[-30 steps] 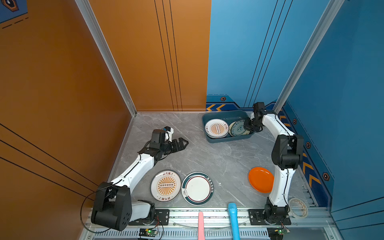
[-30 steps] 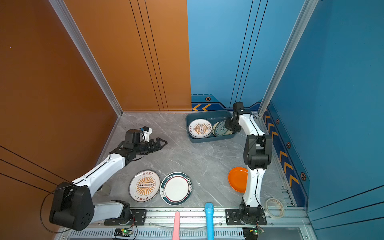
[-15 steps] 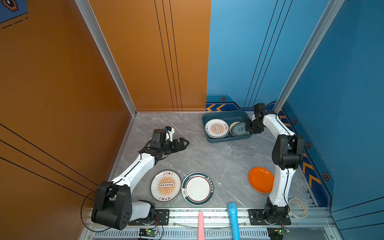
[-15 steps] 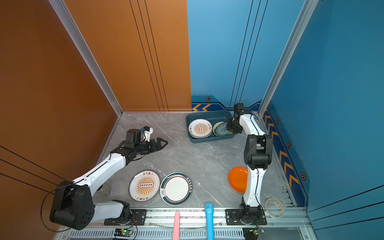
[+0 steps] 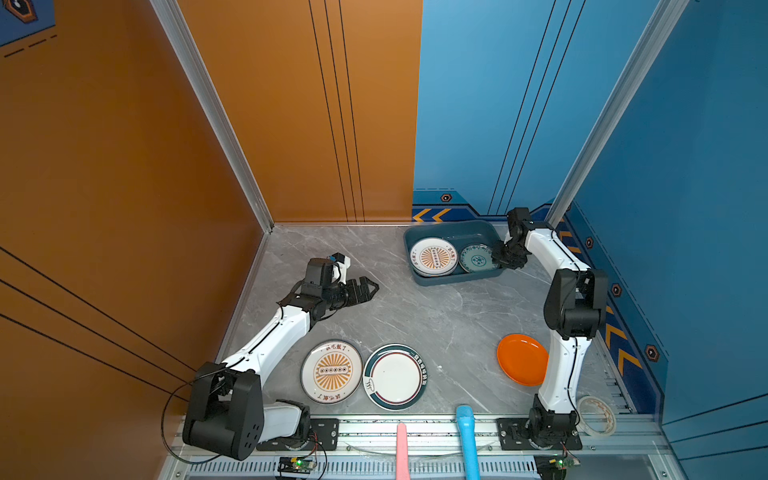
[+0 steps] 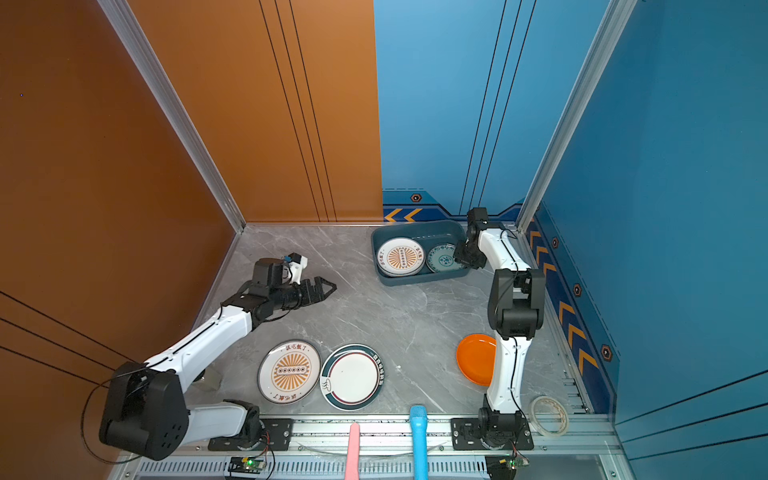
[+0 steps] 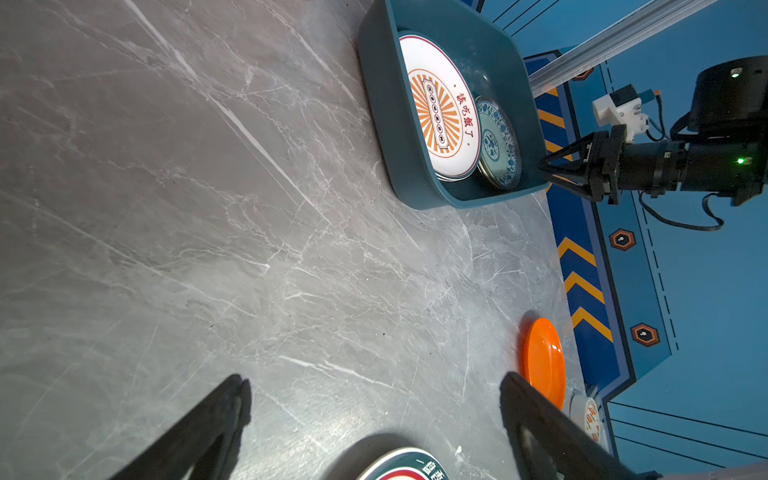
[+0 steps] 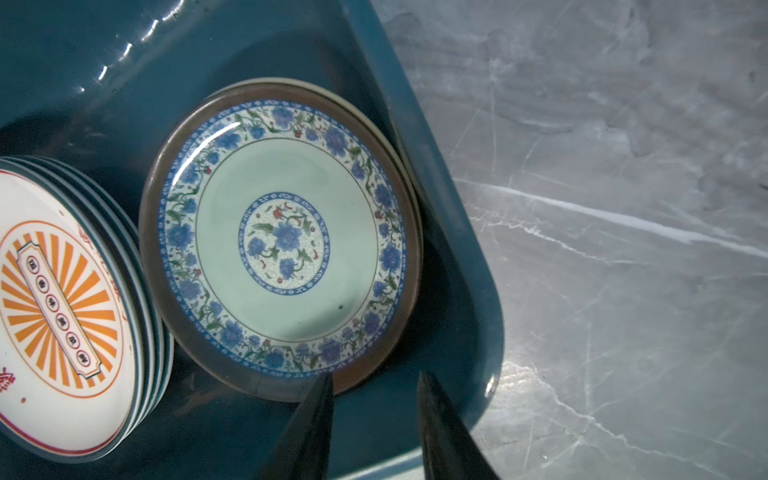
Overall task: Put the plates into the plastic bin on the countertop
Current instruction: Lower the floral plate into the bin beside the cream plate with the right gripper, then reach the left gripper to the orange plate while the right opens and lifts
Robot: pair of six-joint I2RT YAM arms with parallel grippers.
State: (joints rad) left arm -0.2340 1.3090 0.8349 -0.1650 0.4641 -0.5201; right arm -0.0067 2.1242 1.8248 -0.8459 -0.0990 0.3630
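The plastic bin (image 5: 451,230) stands at the back of the countertop (image 5: 415,316). It holds a stack of sunburst plates (image 8: 58,307) and a blue patterned plate (image 8: 282,237) lying on others. My right gripper (image 8: 374,380) hangs over the bin's right end, just off that plate's rim, open and empty. A sunburst plate (image 5: 331,371), a teal-rimmed plate (image 5: 395,376) and an orange plate (image 5: 521,359) lie on the counter near the front. My left gripper (image 5: 372,286) hovers wide open over bare counter at mid-left, holding nothing.
A roll of tape (image 5: 596,415) lies at the front right corner. A pink handle (image 5: 402,449) and a blue handle (image 5: 467,436) stick up over the front rail. Orange and blue walls close in the left, back and right sides.
My right gripper's jaws have parted and let go of the blue patterned plate, which now rests in the bin. The left arm has barely moved.
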